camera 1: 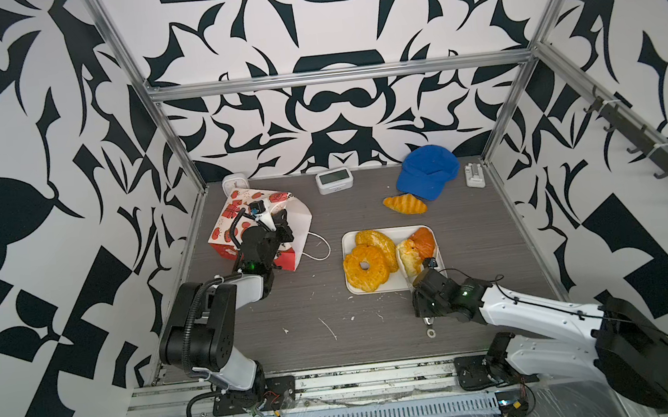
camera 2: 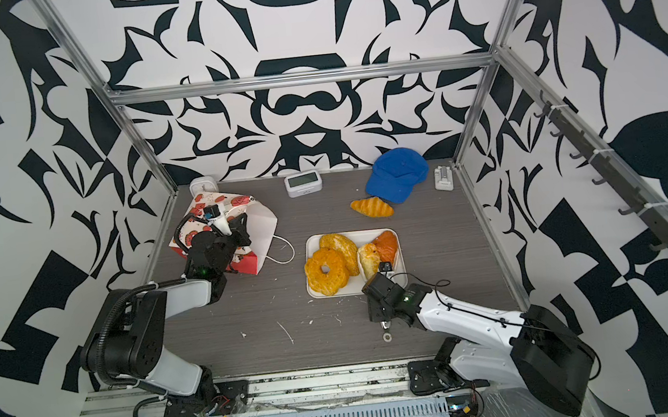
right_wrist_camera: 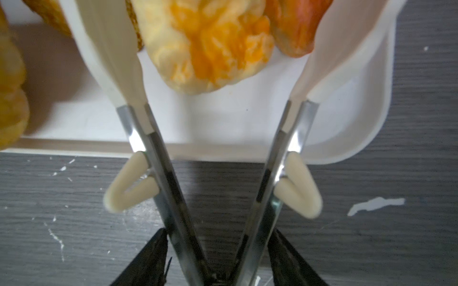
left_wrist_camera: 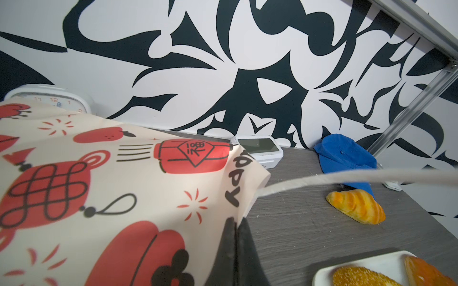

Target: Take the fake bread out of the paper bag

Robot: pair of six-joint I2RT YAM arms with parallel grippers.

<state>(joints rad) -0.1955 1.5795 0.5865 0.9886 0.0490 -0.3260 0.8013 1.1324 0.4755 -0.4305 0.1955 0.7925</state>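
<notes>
fake bread (camera 1: 355, 276): 4 pieces on white tray (camera 1: 393, 282), 1 croissant (camera 1: 405, 204) by blue cap (camera 1: 427, 171), likely all out | paper bag (camera 1: 225, 224): rim pinched in closed left gripper (left_wrist_camera: 234, 227) | right gripper (right_wrist_camera: 218, 232): clamps tongs (right_wrist_camera: 153, 138), tips spread around pale croissant (right_wrist_camera: 210, 49)

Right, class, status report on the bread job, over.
Left gripper shut on bag rim. Right gripper holds tongs, spread around pale croissant on tray. Ring, loaf, wedge on tray too; second croissant by cap. Nothing in the way.
</notes>
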